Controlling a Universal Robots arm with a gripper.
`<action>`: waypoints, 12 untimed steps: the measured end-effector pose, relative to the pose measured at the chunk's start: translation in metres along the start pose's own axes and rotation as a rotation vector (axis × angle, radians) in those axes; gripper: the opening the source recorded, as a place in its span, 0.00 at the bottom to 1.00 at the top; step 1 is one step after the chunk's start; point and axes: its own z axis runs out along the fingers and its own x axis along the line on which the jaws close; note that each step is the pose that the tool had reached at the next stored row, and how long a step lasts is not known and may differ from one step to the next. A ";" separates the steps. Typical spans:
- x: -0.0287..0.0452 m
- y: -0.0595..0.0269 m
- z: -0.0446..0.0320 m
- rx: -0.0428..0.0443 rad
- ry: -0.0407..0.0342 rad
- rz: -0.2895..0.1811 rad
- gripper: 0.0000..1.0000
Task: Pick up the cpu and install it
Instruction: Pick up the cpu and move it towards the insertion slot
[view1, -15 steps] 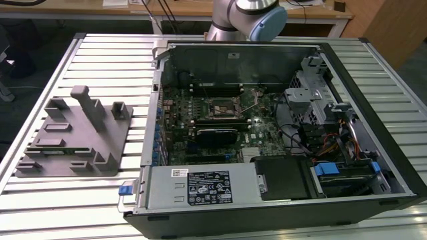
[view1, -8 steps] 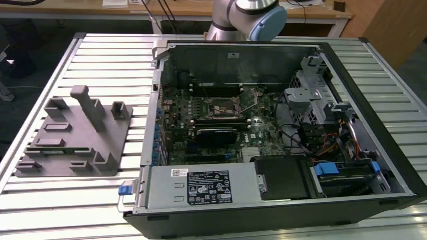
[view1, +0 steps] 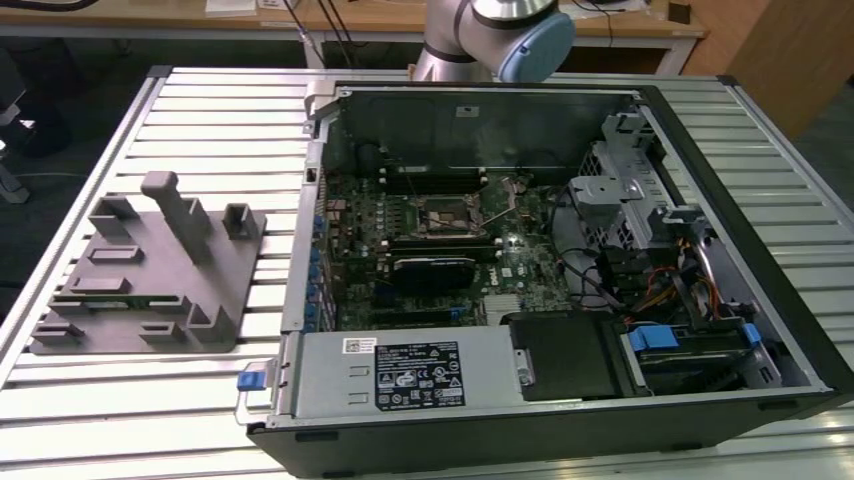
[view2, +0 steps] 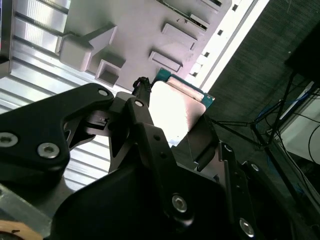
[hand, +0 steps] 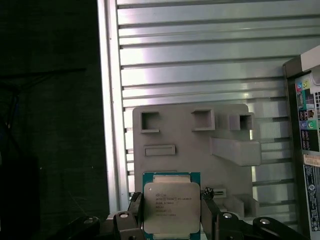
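While the jaws clamp the cpu (hand: 171, 207) by 2 opposite edges, aloft over the grey tray (hand: 190, 150) on the counter (hand: 200, 60), a level, unhurried carry toward the open computer case (view1: 534, 105) looks the safest handling.

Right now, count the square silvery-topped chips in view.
1: the square silvery cpu, clamped in the black gripper above the grey plastic tray. Others may hide inside the computer case.

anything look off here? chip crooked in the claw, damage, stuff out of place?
Nothing stands out. In the first wrist view the cpu sits square in the claw, with the grey tray behind it and no visible damage.
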 end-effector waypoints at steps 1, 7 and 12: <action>-0.0006 0.0001 0.0000 0.0000 0.0000 0.000 0.54; -0.0052 0.0006 0.0002 0.0000 0.0000 0.000 0.54; -0.0104 0.0012 0.0003 0.0000 0.0001 0.000 0.54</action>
